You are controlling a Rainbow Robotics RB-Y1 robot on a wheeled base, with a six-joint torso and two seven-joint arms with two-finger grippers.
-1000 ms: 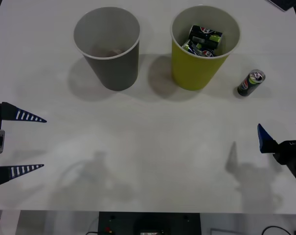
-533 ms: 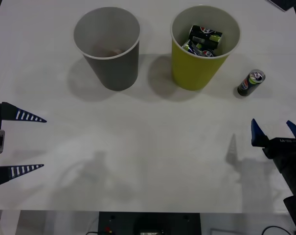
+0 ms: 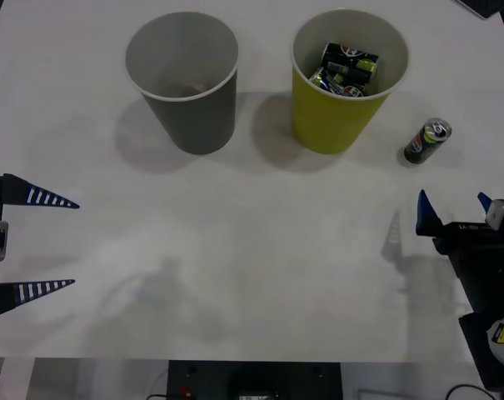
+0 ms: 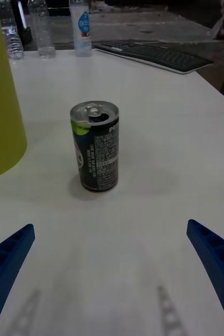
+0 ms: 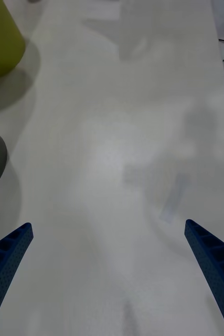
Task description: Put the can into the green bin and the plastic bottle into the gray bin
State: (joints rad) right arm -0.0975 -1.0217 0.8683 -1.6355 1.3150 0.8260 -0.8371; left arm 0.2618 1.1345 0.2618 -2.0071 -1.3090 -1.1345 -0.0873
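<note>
Two bins and a lone can on a white desk point(image 3: 260, 250)

Left pincer point(image 3: 47, 243) spread wide at the frame's left edge; gray bin point(image 3: 187, 92) upper left of centre, green bin point(image 3: 339, 104) beside it holding cans; the can point(image 3: 426, 141) upright at the right, apart from it; right pincer point(image 3: 451, 208) wide open just below the can

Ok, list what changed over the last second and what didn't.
The right gripper moved forward and inward across the table toward the can, fingers open, nothing grasped. The can stands where it was beside the green bin. The gray bin and the open left gripper stayed put.
</note>
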